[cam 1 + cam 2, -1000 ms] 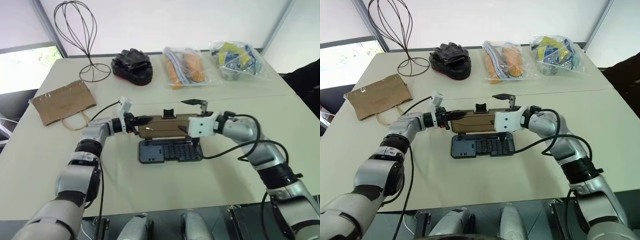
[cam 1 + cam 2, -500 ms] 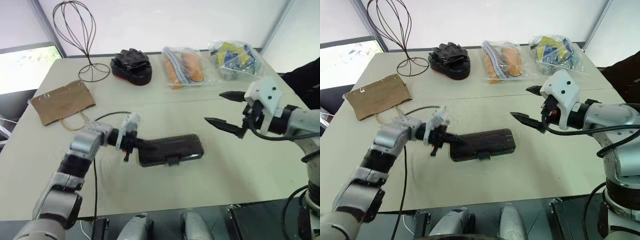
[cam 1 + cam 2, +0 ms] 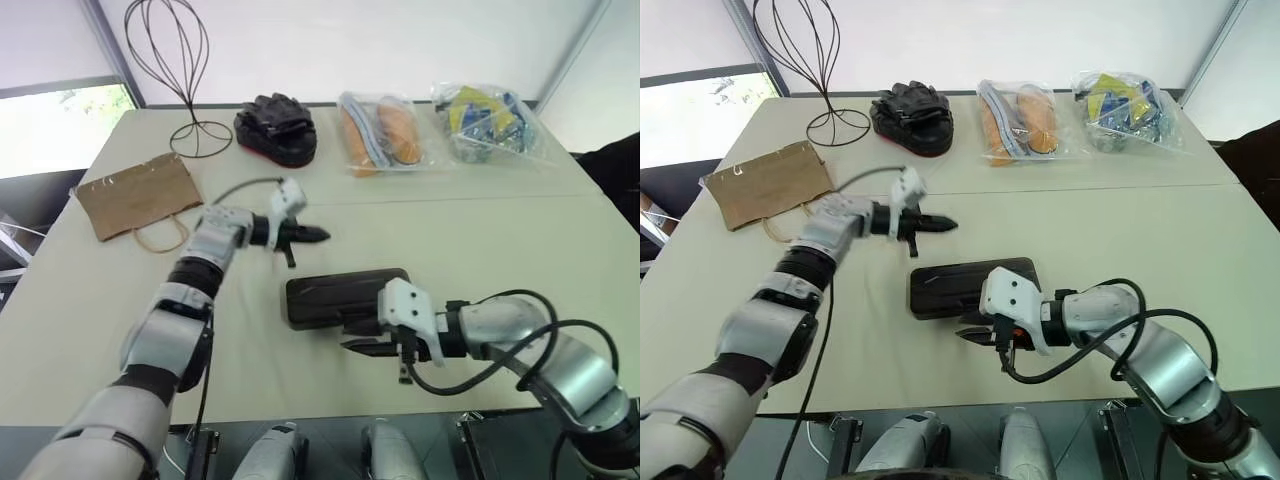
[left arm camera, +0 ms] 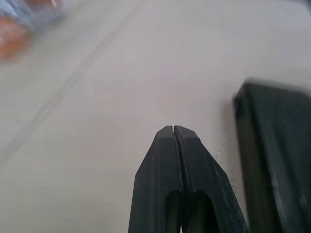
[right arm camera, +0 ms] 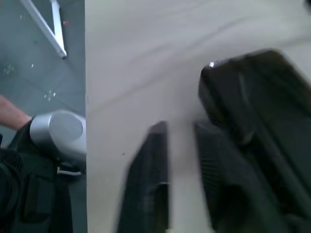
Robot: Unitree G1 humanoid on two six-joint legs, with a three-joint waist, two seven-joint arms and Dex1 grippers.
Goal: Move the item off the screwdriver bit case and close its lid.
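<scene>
The screwdriver bit case [image 3: 345, 298] lies flat in the middle of the table, with its dark smoky lid [image 3: 970, 287] down over the tray. The item, a brown paper bag [image 3: 135, 194] with twine handles, lies on the table far to the left, clear of the case. My left gripper [image 3: 318, 236] is shut and empty, hovering just behind the case's left end; the left wrist view shows the case [image 4: 274, 155] beside its tips. My right gripper [image 3: 352, 346] is empty and still closing, low at the case's near edge, tips beside a case corner [image 5: 243, 92].
At the back of the table [image 3: 520, 240] are a black glove bundle [image 3: 277, 128], two clear snack bags [image 3: 380, 132] [image 3: 486, 122] and a wire stand [image 3: 172, 60]. A seam [image 3: 470, 198] crosses the table behind the case.
The lid, held upright a second ago, is now down on the case. My left gripper rose slightly behind the case. My right gripper swung down to the near edge and is closing.
</scene>
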